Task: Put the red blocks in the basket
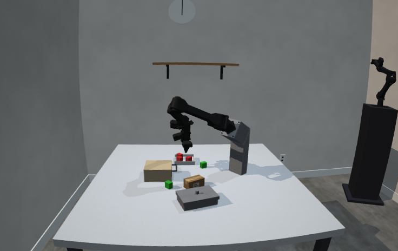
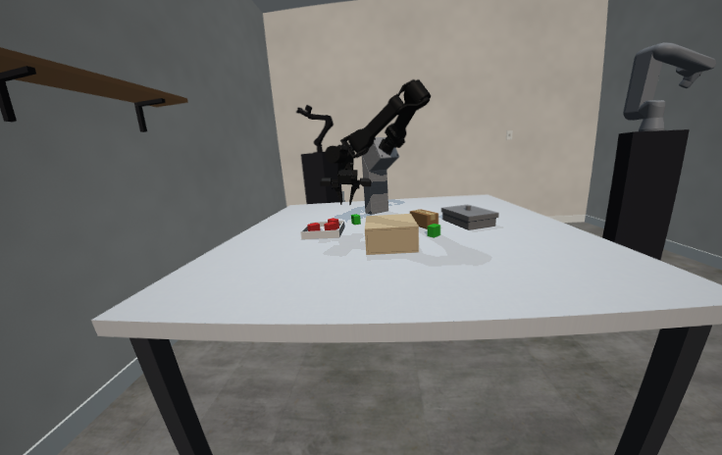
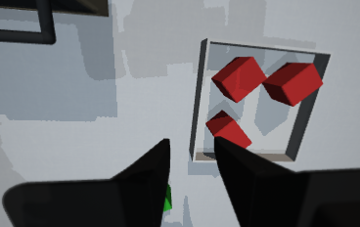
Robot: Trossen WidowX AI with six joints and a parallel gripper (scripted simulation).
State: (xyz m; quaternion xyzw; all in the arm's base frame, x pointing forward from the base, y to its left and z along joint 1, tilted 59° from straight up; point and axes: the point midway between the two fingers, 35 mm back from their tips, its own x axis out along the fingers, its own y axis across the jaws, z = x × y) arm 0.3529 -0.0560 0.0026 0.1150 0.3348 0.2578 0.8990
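The white basket (image 1: 184, 163) (image 2: 319, 234) (image 3: 308, 114) stands upright on the table. Inside it lie three red blocks: one red block (image 3: 239, 78) at the upper left in the wrist view, another red block (image 3: 293, 83) at its right, and a third red block (image 3: 229, 129) at the lower left. My gripper (image 1: 186, 151) (image 2: 346, 202) (image 3: 192, 143) is open and empty, above the basket's near edge. The tan drawer unit (image 1: 158, 174) (image 2: 392, 239) looks shut, its black handle (image 1: 176, 167) (image 3: 47, 22) facing the arm. The grey box (image 1: 200, 204) (image 2: 472, 223) has its lid (image 1: 188, 192) on.
One green block (image 1: 203, 164) (image 2: 355, 219) stands right of the basket in the top view. Another green block (image 1: 168, 184) (image 2: 434, 230) stands before the drawer unit. A small brown carton (image 1: 188, 183) (image 2: 424, 219) stands beside the grey box. A wooden shelf (image 1: 195, 64) hangs on the wall.
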